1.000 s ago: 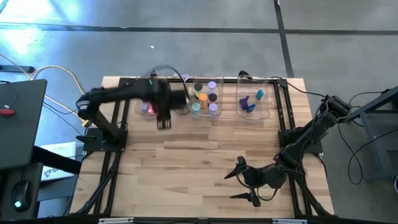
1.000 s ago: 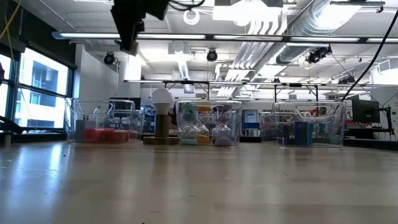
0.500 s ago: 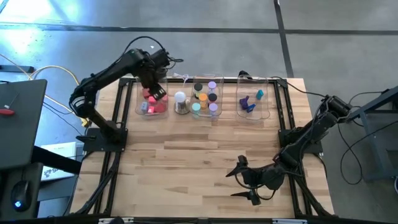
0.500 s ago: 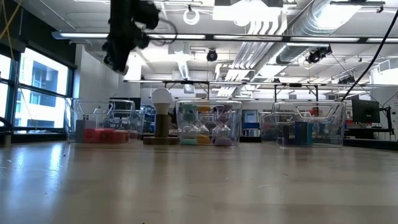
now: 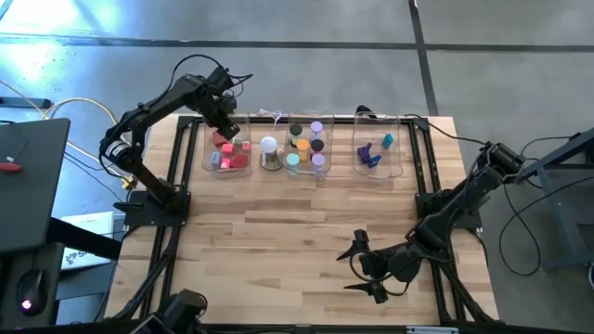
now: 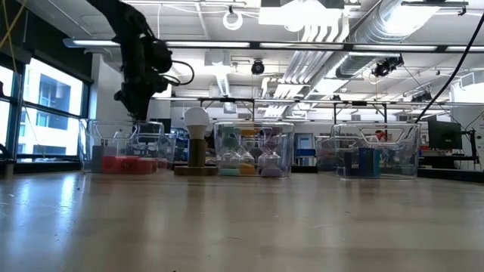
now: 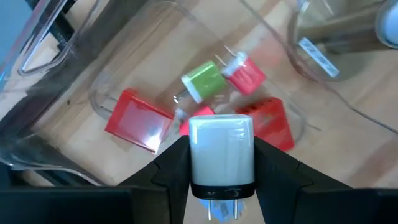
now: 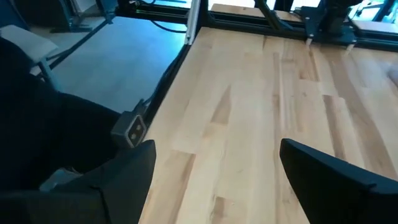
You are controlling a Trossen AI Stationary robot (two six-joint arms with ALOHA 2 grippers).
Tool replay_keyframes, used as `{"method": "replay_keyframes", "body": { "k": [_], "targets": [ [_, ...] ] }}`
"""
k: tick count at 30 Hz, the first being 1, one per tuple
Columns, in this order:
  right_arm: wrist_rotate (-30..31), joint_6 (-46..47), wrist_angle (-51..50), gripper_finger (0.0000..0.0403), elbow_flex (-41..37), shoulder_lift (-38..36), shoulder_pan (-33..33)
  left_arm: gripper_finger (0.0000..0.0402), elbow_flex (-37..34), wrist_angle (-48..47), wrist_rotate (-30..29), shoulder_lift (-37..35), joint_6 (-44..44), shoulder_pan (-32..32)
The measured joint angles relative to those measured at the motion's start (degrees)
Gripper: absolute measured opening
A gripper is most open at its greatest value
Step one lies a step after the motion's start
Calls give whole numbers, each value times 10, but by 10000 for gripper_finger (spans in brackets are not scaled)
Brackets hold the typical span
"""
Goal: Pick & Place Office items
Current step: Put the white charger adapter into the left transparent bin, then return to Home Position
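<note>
Three clear bins stood along the table's far edge, with one white dome lamp between two of them. Two dark arms were there. One white plug adapter showed above one green-and-white piece.

left gripper over the far rim of the left clear bin with red and pink pieces, white dome beside it, middle bin with mixed discs, right bin with blue and purple bits, right gripper high over the near table, fingers spread.
</note>
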Motion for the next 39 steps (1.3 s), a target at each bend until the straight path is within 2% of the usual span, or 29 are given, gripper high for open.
{"method": "replay_keyframes", "body": {
  "k": [10,16,22,27,33,39],
  "targets": [
    [0,-6,-16,333,0,0,-43,152,-36,25,35,0,-2,6],
    [-2,-5,-20,333,0,0,-62,190,-37,24,32,0,-28,3],
    [-9,-4,-21,333,0,0,-61,246,-37,28,29,0,-37,3],
    [-31,-7,-25,333,0,0,-61,263,-24,28,27,-9,-32,4],
    [-32,-30,-44,333,0,-16,-61,264,-14,21,4,-78,-24,-27],
    [-25,-16,-140,333,0,-78,-62,264,-15,-37,-4,-195,-30,-82]
  ]
}}
